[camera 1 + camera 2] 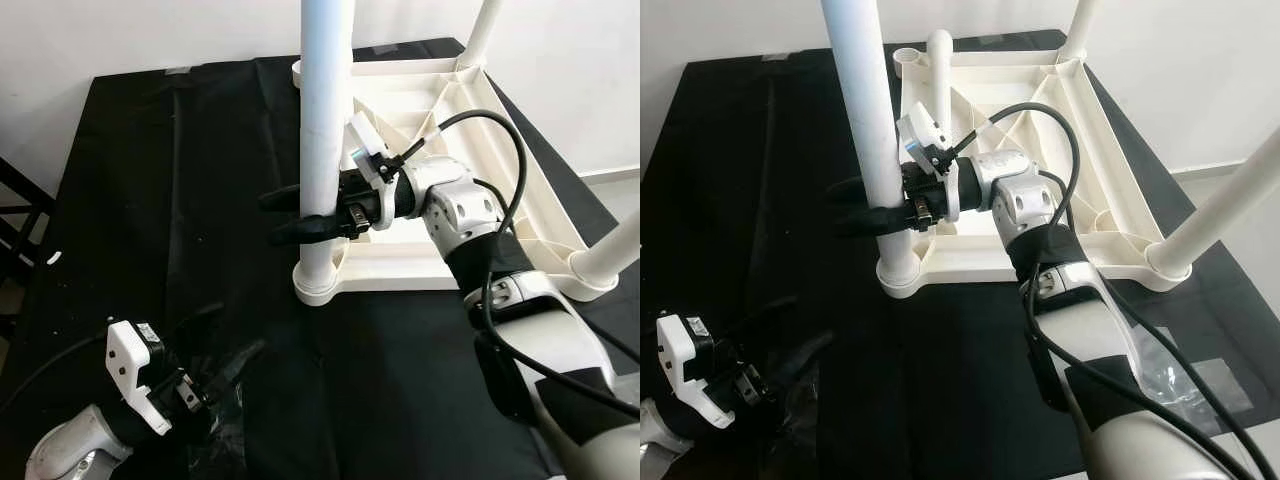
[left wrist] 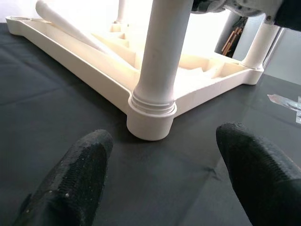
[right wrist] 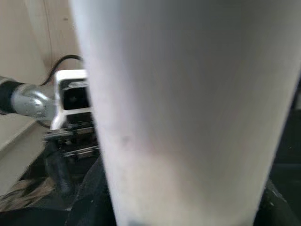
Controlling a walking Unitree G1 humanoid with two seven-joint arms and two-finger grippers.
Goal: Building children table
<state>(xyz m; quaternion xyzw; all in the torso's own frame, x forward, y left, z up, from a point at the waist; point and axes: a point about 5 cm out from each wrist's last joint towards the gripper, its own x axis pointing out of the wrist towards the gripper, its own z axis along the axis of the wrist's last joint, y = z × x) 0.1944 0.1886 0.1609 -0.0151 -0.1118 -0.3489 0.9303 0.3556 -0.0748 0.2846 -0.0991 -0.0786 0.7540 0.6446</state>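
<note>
The white children's table (image 1: 470, 255) lies upside down on a black cloth (image 1: 150, 200). An upright white leg (image 1: 325, 120) stands in its near left corner socket (image 2: 151, 115). My right gripper (image 1: 272, 218) is shut on this leg a little above the socket, one black finger on each side. In the right wrist view the leg (image 3: 188, 108) is very close. Two more legs (image 1: 482, 30) (image 1: 620, 250) stand at the right corners. A loose leg (image 1: 938, 70) lies inside the frame. Low at the near left, my left gripper (image 1: 240, 328) is open and holds nothing.
Crumpled clear plastic wrap (image 1: 220, 430) lies on the cloth by my left gripper, and another clear bag (image 1: 1185, 375) lies at the near right. A dark frame (image 1: 15, 200) stands off the cloth's left edge. A white wall runs behind.
</note>
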